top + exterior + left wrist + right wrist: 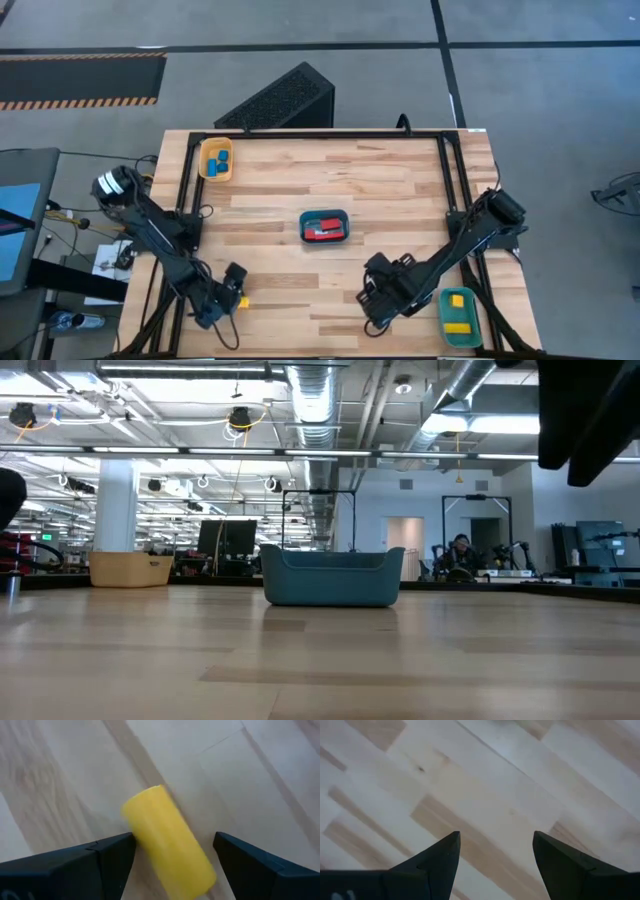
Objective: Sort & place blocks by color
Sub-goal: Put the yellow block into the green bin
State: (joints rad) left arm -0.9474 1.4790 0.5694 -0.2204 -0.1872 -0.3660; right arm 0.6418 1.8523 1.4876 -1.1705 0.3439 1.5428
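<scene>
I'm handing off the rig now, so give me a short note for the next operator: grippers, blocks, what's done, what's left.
Left gripper: open, straddling a yellow block on the table's near-left, not clamped.
Right gripper: open, empty, over bare wood near-right.
Done: blue blocks in the yellow-orange tray; red blocks in the centre teal tray; two yellow blocks in the near-right teal tray.
Left: move the last yellow block to the near-right tray.

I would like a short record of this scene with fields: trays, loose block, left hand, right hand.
trays: yellow-orange tray with blue blocks; centre teal tray with red blocks; right teal tray with yellow blocks
loose block: yellow plastic bar on wooden table
left hand: open around the bar, not closed
right hand: open, empty, above bare wood
</scene>
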